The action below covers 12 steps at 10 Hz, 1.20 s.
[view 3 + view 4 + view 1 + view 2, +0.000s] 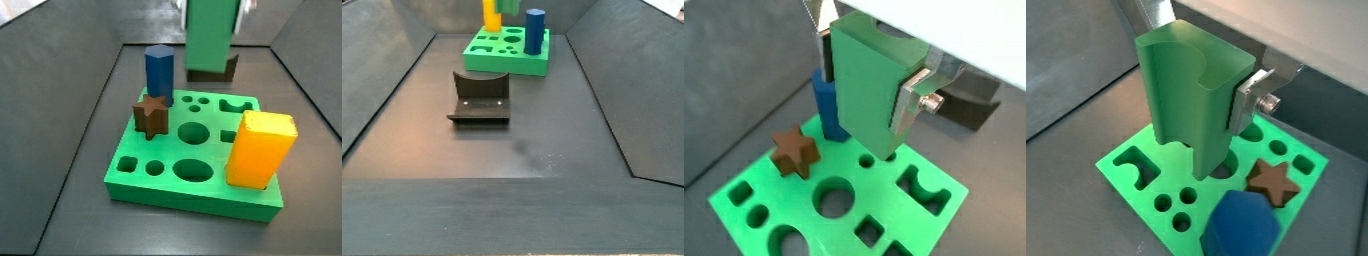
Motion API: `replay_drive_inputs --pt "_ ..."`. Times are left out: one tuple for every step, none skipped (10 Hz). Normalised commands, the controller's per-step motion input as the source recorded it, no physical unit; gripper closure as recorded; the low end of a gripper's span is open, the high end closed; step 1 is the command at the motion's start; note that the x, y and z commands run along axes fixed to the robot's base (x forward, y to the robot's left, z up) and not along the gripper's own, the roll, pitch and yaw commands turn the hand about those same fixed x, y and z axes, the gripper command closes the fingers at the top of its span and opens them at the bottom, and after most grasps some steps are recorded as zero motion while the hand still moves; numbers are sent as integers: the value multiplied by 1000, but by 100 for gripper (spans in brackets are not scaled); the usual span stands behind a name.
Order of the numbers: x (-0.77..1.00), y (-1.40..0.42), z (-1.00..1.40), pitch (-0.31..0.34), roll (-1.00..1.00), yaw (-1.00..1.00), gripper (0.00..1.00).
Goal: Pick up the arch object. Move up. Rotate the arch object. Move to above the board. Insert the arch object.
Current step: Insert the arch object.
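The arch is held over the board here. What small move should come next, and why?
Probably a short sideways shift, not a descent yet. The gripper is shut on the green arch above the board. The arch's lower end seems to hang over the small round holes, while the arch-shaped hole lies off to one side. Lining up over it first looks safer.

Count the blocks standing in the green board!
3: blue peg at one corner, brown star block beside it, yellow block at the opposite corner. The gripper holds a fourth, the green arch object, over the board.
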Motion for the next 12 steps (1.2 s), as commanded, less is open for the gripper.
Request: replay_drive_inputs --pt "1000 109 -774 -14 0 -66 100" --pt "1000 37 -606 0 43 0 100" --pt "1000 -120 -306 0 36 0 100" --pt "1000 -197 0 0 -34 -71 100" --pt "1000 -231 60 0 -53 -43 100" --pt "1000 -114 -23 0 1 0 100" --pt "1000 0 -209 86 210 0 100" --pt "1000 83 -191 126 323 0 100" --pt "1000 57 -134 169 470 9 100" --pt "966 77 -51 167 500 14 100" --pt "974 14 -109 183 477 0 100" --pt "863 0 -489 61 211 0 100"
